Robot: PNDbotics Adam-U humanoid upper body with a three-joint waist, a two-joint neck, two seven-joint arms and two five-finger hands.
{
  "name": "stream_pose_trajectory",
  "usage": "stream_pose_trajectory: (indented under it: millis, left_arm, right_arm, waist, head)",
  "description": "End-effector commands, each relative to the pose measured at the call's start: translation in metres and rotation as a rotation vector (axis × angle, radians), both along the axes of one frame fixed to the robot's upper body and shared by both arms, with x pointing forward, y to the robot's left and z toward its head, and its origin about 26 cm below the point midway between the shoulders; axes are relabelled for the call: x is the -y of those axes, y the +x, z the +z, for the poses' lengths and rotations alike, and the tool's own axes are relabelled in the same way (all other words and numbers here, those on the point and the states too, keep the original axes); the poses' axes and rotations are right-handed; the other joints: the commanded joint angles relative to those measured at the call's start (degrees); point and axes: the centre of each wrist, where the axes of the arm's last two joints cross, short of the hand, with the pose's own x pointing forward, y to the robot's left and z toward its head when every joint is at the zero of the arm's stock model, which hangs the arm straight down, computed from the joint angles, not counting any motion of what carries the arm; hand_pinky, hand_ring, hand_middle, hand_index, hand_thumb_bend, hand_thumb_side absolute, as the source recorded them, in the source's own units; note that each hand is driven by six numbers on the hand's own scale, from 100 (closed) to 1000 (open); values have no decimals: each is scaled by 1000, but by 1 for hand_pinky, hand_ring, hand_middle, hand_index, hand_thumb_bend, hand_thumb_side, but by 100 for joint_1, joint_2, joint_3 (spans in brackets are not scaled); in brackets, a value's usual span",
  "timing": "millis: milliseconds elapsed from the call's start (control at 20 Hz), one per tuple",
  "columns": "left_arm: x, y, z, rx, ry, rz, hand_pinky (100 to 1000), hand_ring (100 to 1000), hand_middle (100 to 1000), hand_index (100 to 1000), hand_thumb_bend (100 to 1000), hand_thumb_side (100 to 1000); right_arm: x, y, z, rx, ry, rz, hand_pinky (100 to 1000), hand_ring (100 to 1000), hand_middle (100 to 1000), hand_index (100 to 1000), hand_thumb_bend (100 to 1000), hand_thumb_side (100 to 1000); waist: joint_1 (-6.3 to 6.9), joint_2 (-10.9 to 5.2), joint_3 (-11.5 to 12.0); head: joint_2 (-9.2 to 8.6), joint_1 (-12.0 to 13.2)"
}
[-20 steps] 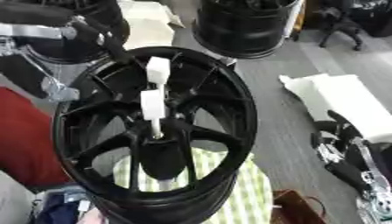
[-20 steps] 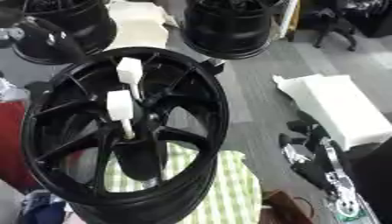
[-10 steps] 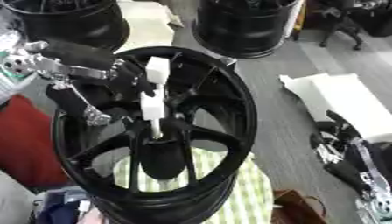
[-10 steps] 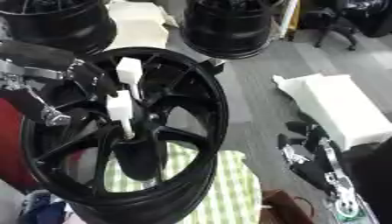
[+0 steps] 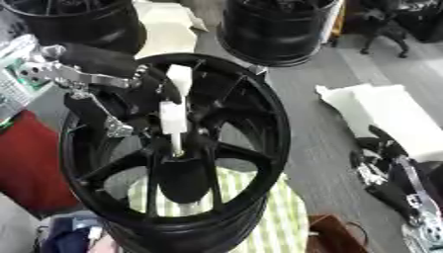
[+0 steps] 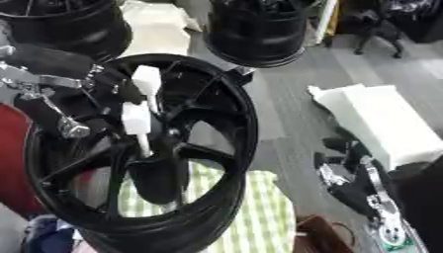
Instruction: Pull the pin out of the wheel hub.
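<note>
A black spoked wheel hub (image 5: 251,148) lies face up in the middle. Two white pins (image 5: 174,114) with blocky white heads stand upright around its centre. My left hand (image 5: 97,101) reaches in from the left, over the hub's left rim, with its fingers close beside the pins' left side; I cannot tell whether they touch one or are curled. My right hand (image 5: 394,180) rests low at the right edge, clear of the hub, fingers relaxed.
Two more black wheels (image 5: 277,29) stand at the back. A white foam block (image 5: 385,116) lies on the grey floor to the right. A green checked cloth (image 5: 286,217) lies under the hub, with red fabric (image 5: 26,168) at the left.
My left hand has moved rightward across the hub's left rim towards the pins. The pins stand as before. The right hand has stayed put.
</note>
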Motion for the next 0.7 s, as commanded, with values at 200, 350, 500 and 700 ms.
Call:
stream_pose_trajectory:
  millis: [200, 350, 500, 700]
  left_arm:
    - [5, 6, 7, 30, 219, -215, 884, 899, 906, 950, 100, 158]
    - [10, 8, 2, 26, 231, -239, 883, 900, 913, 952, 100, 153]
    - [13, 10, -2, 23, 243, -255, 878, 893, 911, 952, 100, 152]
    - [14, 12, -10, 19, 272, -261, 852, 861, 883, 942, 100, 152]
  right_arm:
    - [6, 2, 6, 15, -20, 7, 697, 838, 745, 951, 256, 384]
    - [6, 2, 6, 15, -20, 8, 697, 838, 745, 951, 256, 384]
    - [6, 2, 6, 16, -20, 9, 697, 838, 745, 951, 255, 384]
    - [5, 2, 7, 17, -19, 12, 697, 839, 745, 951, 254, 385]
  waist:
    - [2, -88, -27]
    - [3, -83, -44]
    - [4, -81, -57]
    - [7, -79, -64]
  head:
    - [-9, -18]
    - [-9, -15]
    - [-9, -19]
    - [-9, -18]
